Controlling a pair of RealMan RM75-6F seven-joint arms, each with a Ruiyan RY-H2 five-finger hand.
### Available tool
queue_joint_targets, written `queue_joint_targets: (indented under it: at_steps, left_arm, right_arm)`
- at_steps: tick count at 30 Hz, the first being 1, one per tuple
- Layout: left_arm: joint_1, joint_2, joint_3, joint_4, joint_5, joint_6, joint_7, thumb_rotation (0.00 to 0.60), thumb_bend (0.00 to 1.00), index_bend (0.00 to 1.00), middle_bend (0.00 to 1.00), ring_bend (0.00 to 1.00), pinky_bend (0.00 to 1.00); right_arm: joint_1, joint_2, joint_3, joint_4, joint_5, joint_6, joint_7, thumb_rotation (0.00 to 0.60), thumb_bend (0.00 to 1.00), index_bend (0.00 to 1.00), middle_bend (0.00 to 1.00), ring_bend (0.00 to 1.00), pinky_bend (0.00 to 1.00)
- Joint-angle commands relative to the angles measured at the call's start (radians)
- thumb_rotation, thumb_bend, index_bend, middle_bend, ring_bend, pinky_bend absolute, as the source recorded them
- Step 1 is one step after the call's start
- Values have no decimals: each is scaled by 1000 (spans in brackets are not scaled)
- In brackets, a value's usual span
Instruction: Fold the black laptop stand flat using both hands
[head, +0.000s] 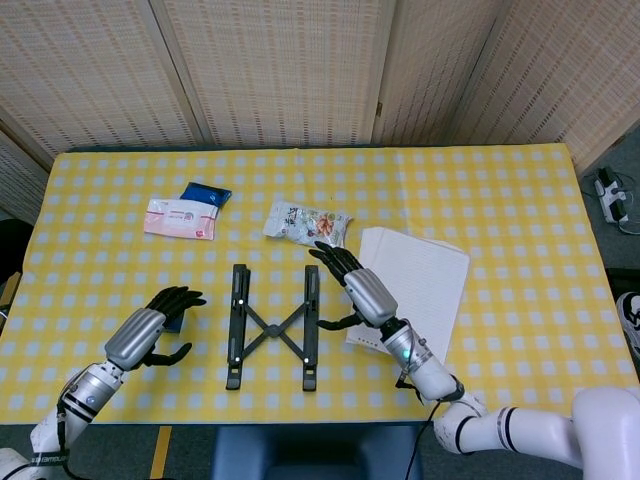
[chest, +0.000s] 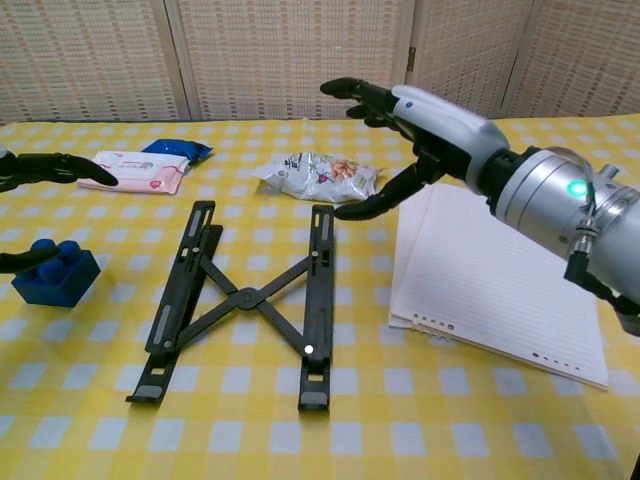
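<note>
The black laptop stand (head: 271, 327) lies flat on the checked tablecloth (head: 500, 200), crossbars forming an X. The left hand (head: 150, 330) hovers beside it — fingers spread, holding nothing — over a blue block (chest: 55, 273). The right hand (head: 360, 285) hangs open above the notepad (head: 410, 290) — touching nothing.

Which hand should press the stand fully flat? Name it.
Right, probably. The right hand hovers open just beside the laptop stand, nearly over its right rail; the left hand is open too, but farther off by the blue block.
</note>
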Motion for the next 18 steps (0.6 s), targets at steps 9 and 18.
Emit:
queue_joint_targets:
  at_steps: [9,18]
  left_arm:
    - [-133,-45,-91,152,-54,-159,218,600,433,198,140,0,0]
    - [-220,-164,-132,298,-156,-309,331,600,433,146,117,0,0]
  right_arm:
    - [-50,234,-121,-111,-279,88,-120,600,132,0,0,0,0]
    - [-67,231,-185,-135,-364,63,-328,600,132,0,0,0,0]
